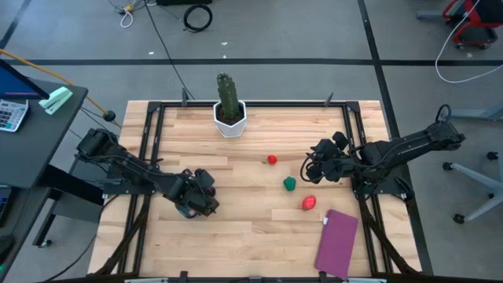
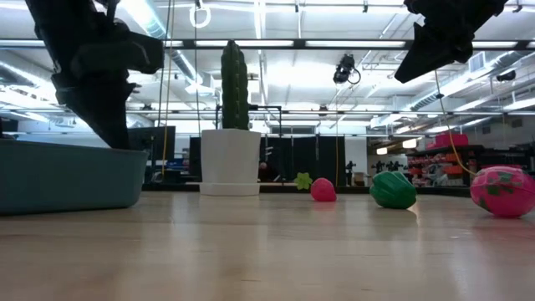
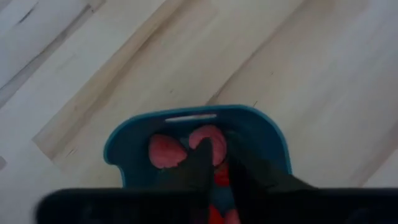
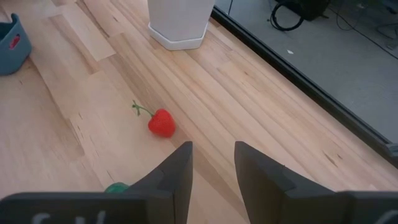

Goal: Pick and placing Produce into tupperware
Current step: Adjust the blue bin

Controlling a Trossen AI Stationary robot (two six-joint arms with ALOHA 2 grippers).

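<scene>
While the left claw (image 3: 214, 163) is hanging over the tupperware (image 3: 127, 140) at the counter's (image 1: 259, 236) near-left, its fingers are sitting close together above the pink pieces (image 3: 165, 151) inside; whether they are pinching one I cannot tell. Any release is best done low and centred. The right claw (image 4: 211, 171), released and empty, is hovering near the red piece (image 4: 161, 123), green piece (image 1: 289, 183) and pink piece (image 1: 309, 203). No writing is legible.

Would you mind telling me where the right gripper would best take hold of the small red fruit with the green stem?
Probably from straight above, closing on the round red body of the red fruit, not the thin stem curling off one side. It lies alone on bare table, and the open right gripper is already close.
</scene>
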